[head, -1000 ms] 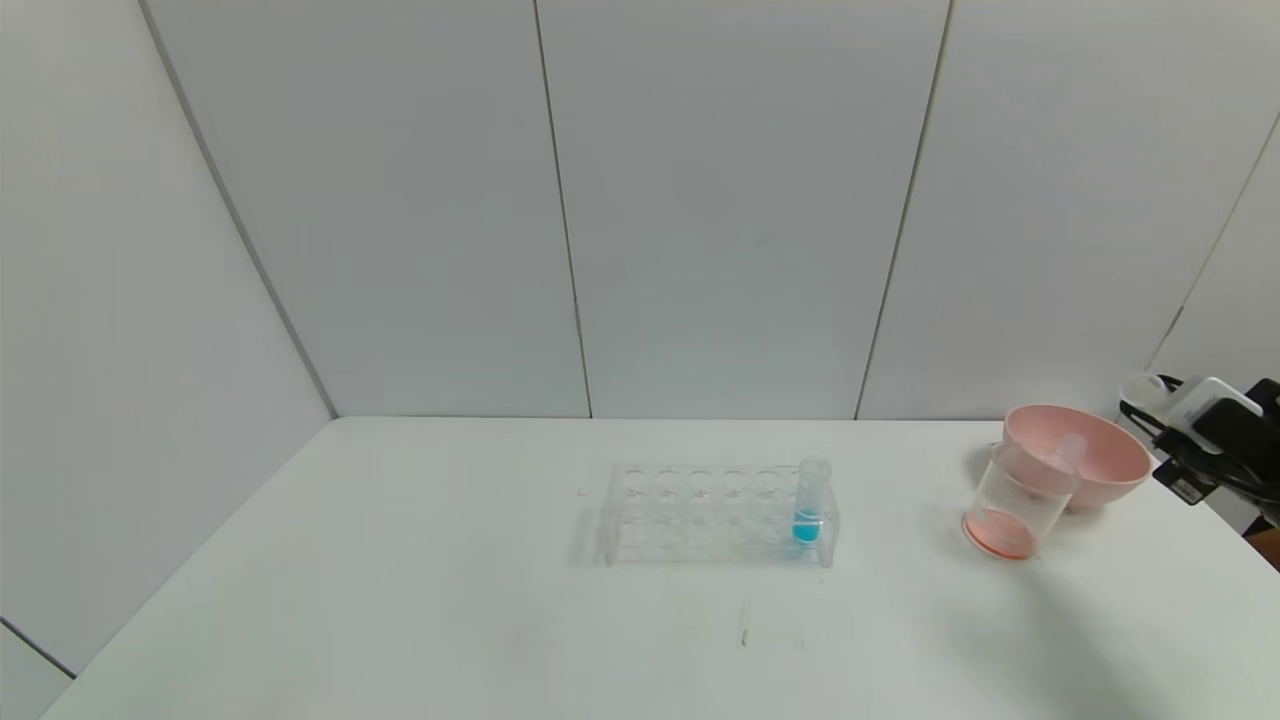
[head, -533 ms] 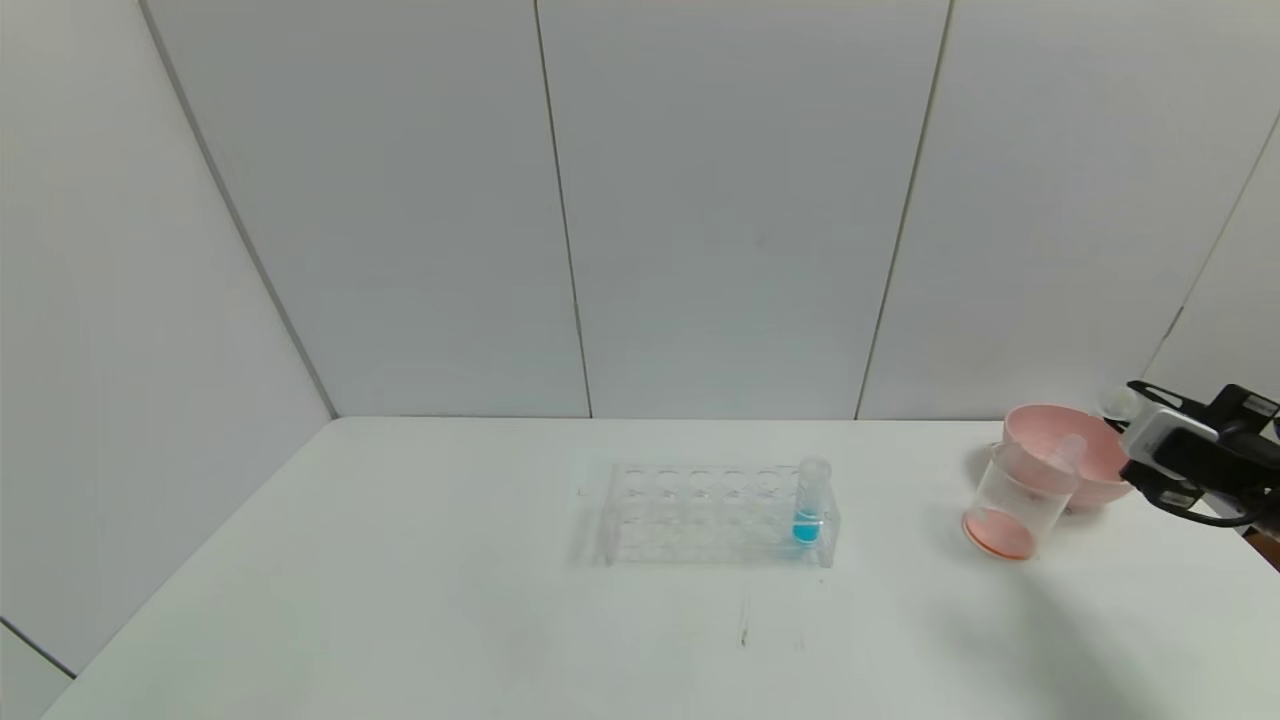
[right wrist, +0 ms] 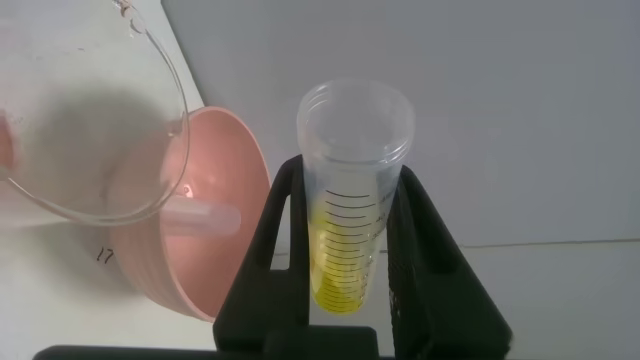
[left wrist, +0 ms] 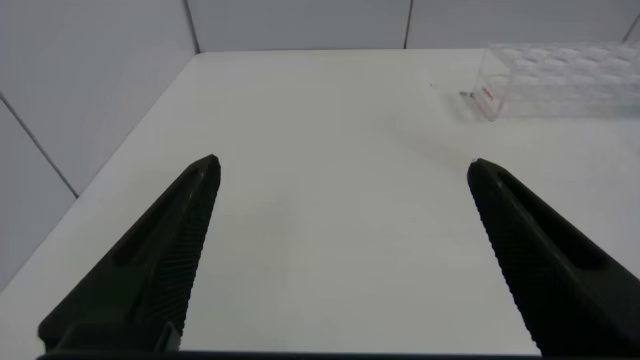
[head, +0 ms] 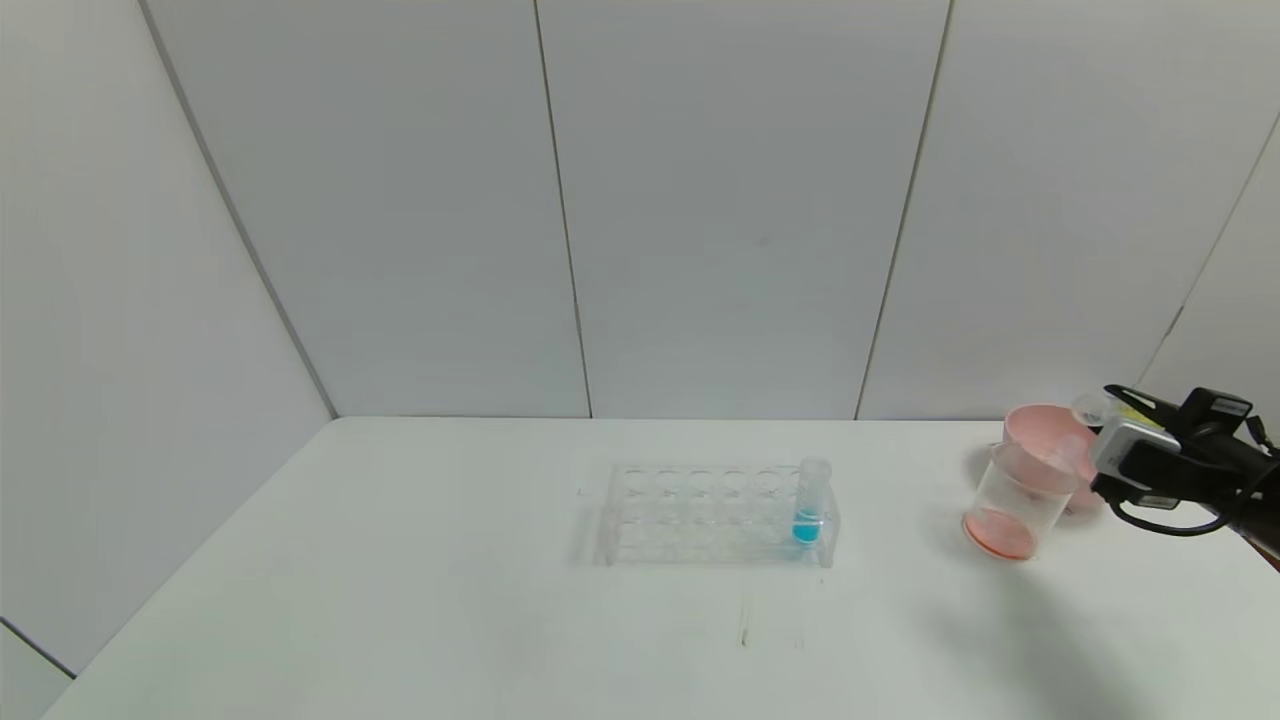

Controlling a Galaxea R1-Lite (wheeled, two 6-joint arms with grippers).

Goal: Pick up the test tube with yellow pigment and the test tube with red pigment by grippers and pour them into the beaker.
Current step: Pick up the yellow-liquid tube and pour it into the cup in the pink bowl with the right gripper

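Observation:
My right gripper (head: 1118, 412) is shut on the test tube with yellow pigment (head: 1092, 408) and holds it tilted, its mouth toward the beaker (head: 1012, 495), just right of and above the beaker's rim. In the right wrist view the tube (right wrist: 352, 230) sits between the black fingers (right wrist: 272, 240) with yellow liquid at its bottom. The beaker (right wrist: 90, 130) holds a layer of orange-red liquid. An empty clear tube (head: 1070, 450) stands in the beaker. My left gripper (left wrist: 342, 165) is open and empty above the table's left part.
The pink bowl (head: 1045, 435) stands right behind the beaker, close under my right gripper. A clear rack (head: 700, 515) stands mid-table with one tube of blue liquid (head: 810, 505) at its right end. The rack also shows in the left wrist view (left wrist: 560, 75).
My right gripper has moved left toward the beaker with the yellow tube, now over the pink bowl. The beaker, bowl and rack have not moved.

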